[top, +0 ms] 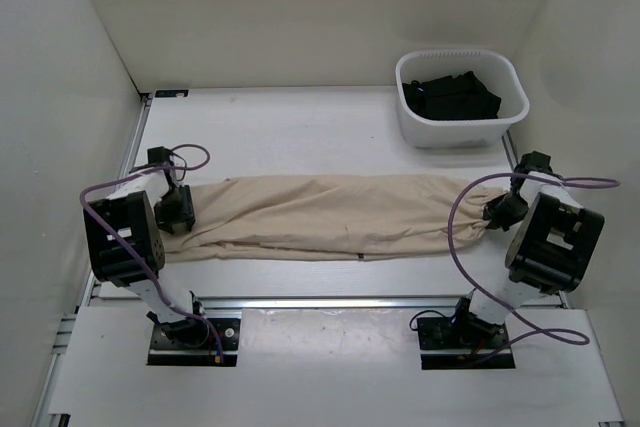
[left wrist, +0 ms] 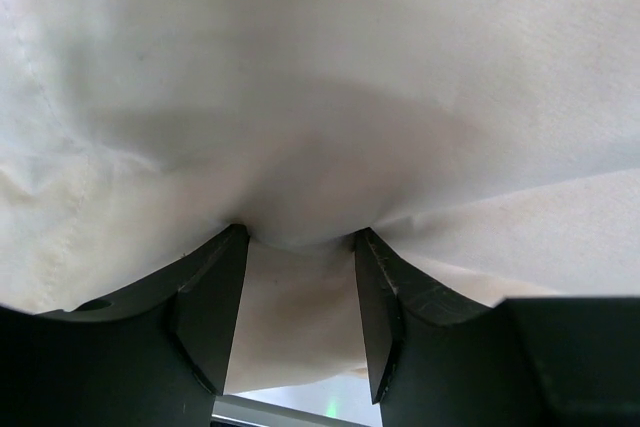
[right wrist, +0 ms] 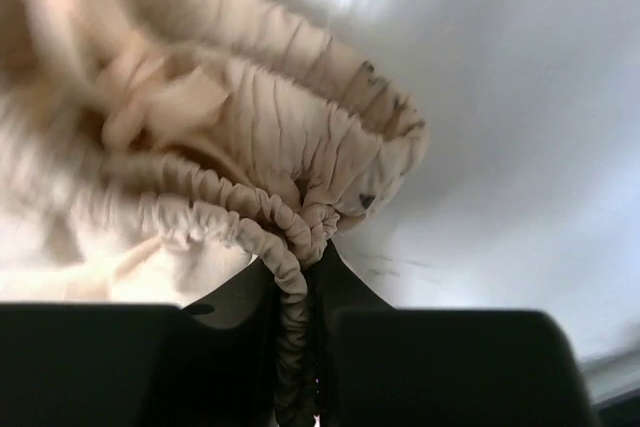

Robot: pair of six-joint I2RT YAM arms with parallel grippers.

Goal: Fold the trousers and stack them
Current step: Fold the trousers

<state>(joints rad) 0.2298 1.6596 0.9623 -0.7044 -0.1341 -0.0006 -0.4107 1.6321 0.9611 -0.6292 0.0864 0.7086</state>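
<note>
Right end effector (right wrist: 312,282) is clamped narrow on the elastic waistband (right wrist: 250,212) of the trousers (top: 320,217). Left end effector (left wrist: 298,247) is at the leg end, jaws part-open on the cloth. Between them the garment lies stretched left to right across the tabletop (top: 300,132), legs apparently laid together. Crosswise folds and stacking are not yet done. A white basket (top: 460,54) of dark cloth (top: 455,95) stands far right.

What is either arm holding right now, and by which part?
Only the right arm holds the trousers: the right gripper pinches the elastic waistband, the left gripper is part open on the cloth at the leg end.
</note>
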